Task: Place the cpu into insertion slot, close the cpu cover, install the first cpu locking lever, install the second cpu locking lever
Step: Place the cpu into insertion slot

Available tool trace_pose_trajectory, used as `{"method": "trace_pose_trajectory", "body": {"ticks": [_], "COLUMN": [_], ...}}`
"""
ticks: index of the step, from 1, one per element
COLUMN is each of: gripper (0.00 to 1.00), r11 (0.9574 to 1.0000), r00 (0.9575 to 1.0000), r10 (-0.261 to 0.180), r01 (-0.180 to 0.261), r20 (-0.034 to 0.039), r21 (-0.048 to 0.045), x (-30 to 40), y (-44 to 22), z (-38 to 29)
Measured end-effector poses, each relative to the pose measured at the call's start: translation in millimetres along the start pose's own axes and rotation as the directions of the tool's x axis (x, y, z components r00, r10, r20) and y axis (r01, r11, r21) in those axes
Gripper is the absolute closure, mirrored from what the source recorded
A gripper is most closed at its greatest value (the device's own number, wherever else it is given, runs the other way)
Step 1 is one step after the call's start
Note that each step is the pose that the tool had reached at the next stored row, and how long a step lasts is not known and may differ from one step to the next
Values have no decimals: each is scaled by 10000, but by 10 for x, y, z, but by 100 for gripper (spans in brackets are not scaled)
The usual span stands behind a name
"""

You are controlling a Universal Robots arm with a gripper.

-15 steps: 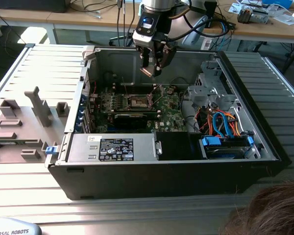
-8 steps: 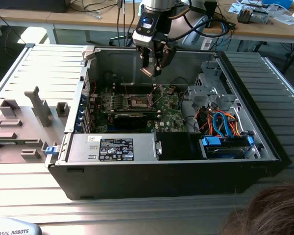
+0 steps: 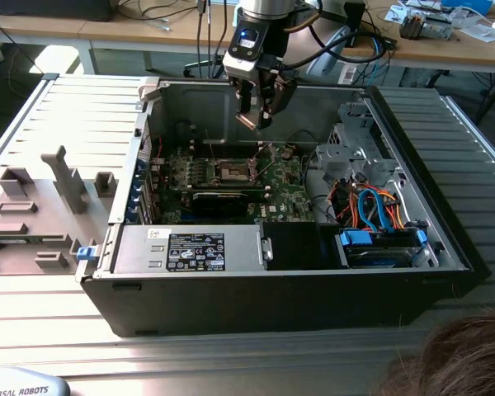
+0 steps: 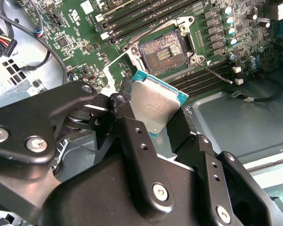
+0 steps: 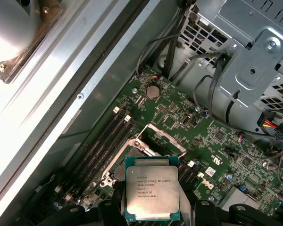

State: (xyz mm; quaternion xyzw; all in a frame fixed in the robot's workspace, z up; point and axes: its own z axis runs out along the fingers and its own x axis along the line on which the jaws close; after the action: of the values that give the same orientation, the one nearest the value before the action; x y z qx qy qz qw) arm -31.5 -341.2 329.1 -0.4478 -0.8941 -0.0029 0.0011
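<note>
Gripping the cpu (image 5: 152, 193) by its edges between closed-in fingers (image 4: 132, 129), the gripper (image 3: 256, 118) hangs above the bare insertion slot (image 4: 162, 52), whose cpu cover (image 5: 167, 136) stands raised, on the green motherboard (image 3: 285, 194) inside the open black computer case (image 3: 231, 305).

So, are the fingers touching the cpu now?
Touching. In the second wrist view the black fingers press against two opposite edges of the cpu, with no gap on either side.
</note>
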Motion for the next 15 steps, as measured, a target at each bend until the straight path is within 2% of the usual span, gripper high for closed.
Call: {"method": "trace_pose_trajectory", "body": {"ticks": [15], "gripper": [46], "r11": [10000], "r00": [10000], "r10": [73], "r01": [-73], "r20": [0], "r21": [0], "x": [0], "y": [0], "z": [2]}}
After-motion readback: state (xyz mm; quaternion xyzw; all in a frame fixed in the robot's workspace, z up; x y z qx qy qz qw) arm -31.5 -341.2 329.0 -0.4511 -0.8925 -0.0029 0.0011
